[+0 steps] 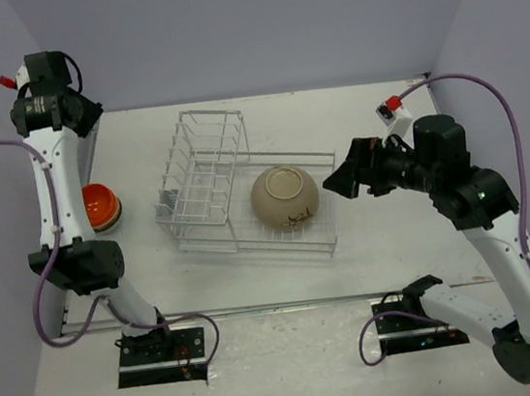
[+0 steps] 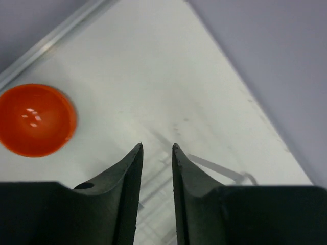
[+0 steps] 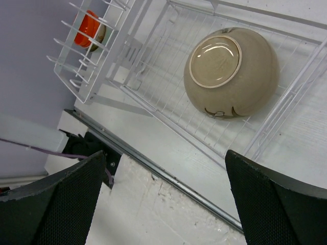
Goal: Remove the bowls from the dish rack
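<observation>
The white wire dish rack (image 1: 205,172) stands mid-table. A large tan bowl (image 1: 285,197) with dark markings lies upside down in the rack's lower basket section; it also shows in the right wrist view (image 3: 232,71). An orange bowl (image 1: 100,203) sits on the table left of the rack, stacked on a pale bowl, partly hidden by my left arm. My left gripper (image 1: 87,119) is raised high at the far left, with its jaws a narrow gap apart and empty (image 2: 157,148). My right gripper (image 1: 339,180) is wide open and empty, just right of the tan bowl (image 3: 166,199).
The rack's tall slotted section (image 3: 87,61) holds nothing that I can see. A metal strip (image 1: 260,308) runs along the table's near edge. Purple cables hang from both arms. Walls close off the back and sides.
</observation>
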`<state>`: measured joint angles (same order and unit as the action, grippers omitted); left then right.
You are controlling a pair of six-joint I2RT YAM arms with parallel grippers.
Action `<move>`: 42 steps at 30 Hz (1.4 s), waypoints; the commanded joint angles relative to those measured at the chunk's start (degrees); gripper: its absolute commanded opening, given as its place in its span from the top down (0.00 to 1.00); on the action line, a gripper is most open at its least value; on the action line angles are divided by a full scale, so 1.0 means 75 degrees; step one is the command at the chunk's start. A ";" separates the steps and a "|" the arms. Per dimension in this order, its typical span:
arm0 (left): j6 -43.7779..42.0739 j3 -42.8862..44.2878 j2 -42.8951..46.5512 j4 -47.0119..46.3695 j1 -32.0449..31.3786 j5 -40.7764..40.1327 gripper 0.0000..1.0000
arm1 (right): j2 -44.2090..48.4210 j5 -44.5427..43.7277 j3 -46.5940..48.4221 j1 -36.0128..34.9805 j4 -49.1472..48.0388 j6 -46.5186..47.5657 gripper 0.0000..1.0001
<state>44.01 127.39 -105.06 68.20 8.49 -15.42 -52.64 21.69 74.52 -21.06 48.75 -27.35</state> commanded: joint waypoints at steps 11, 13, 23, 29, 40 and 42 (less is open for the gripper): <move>0.0168 -0.0931 0.1597 -0.3492 -0.4001 0.4176 0.78 | -0.2634 0.0130 0.1489 -0.0040 0.1138 -0.0150 0.02; 0.0121 -0.1024 0.1690 -0.3504 -0.4482 0.4270 0.80 | -0.2905 0.0317 0.1676 -0.0040 0.1234 -0.0115 0.05; 0.0074 -0.2220 0.2500 -0.3388 -0.5444 0.4282 0.87 | -0.3703 0.0424 0.1361 -0.0215 0.1269 -0.0161 0.33; 0.0190 -0.1940 0.1997 -0.2756 -0.6299 0.3512 0.87 | -0.4663 -0.0079 0.1711 -0.0473 0.1351 -0.0068 0.31; 0.0613 -0.0239 0.0449 -0.0024 -0.7929 0.0733 0.94 | -0.5532 -0.0853 0.2497 -0.0392 0.1668 0.0085 0.18; 0.0613 -0.0251 0.0355 0.0280 -0.7929 0.0416 0.94 | -0.5578 -0.0830 0.2439 -0.0368 0.1656 0.0085 0.17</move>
<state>47.46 123.24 -103.07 64.53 -51.22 -4.80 -94.80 17.45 90.80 -24.23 59.86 -27.35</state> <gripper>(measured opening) 0.064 0.824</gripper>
